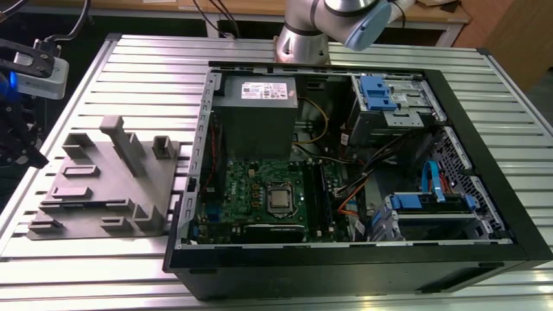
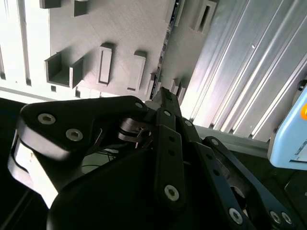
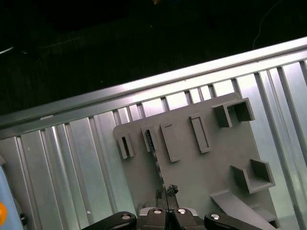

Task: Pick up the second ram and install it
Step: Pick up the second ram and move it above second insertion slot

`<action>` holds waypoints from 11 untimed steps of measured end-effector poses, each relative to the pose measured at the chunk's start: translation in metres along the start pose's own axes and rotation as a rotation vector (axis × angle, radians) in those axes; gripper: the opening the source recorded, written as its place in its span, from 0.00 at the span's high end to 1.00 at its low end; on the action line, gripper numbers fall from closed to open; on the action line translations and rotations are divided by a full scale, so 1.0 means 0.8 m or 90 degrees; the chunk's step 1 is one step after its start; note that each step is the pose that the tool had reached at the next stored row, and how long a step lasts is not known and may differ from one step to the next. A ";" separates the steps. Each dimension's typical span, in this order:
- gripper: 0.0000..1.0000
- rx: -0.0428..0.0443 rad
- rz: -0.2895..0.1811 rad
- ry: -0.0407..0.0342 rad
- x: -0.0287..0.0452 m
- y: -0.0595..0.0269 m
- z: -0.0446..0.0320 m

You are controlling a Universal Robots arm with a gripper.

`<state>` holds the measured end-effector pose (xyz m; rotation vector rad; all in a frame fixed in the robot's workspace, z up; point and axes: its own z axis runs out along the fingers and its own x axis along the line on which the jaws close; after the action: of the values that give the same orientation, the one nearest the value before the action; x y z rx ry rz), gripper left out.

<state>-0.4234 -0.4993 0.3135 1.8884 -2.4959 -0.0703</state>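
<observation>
My gripper (image 3: 165,191) is shut on nothing. The second ram (image 3: 154,158) is a thin dark strip seen edge-on beyond the fingertips. In both wrist views it sits in the grey fixture block (image 3: 201,163). The second wrist view shows the same strip (image 2: 163,52) beyond the closed fingers (image 2: 165,103), in the fixture (image 2: 120,28). In the exterior view the gripper (image 1: 22,146) is at the far left, beside the fixture (image 1: 95,188) and well away from the green motherboard (image 1: 255,188) inside the open case.
The open black computer case (image 1: 484,194) lies on the slatted metal table (image 1: 129,65). A grey power supply (image 1: 256,116), loose cables and blue drive brackets (image 1: 376,94) surround the motherboard. The arm's base (image 1: 302,39) stands behind the case.
</observation>
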 end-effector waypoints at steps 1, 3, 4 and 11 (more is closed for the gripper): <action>0.93 0.0000 0.000 0.0000 0.0000 0.000 0.0000; 0.93 0.0000 0.000 -0.0001 0.0000 0.000 0.0001; 0.93 0.0000 0.000 -0.0001 0.0000 0.000 0.0002; 0.93 -0.0006 -0.034 0.0013 0.0000 0.000 0.0043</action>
<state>-0.4233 -0.4993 0.3101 1.9542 -2.4435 -0.0699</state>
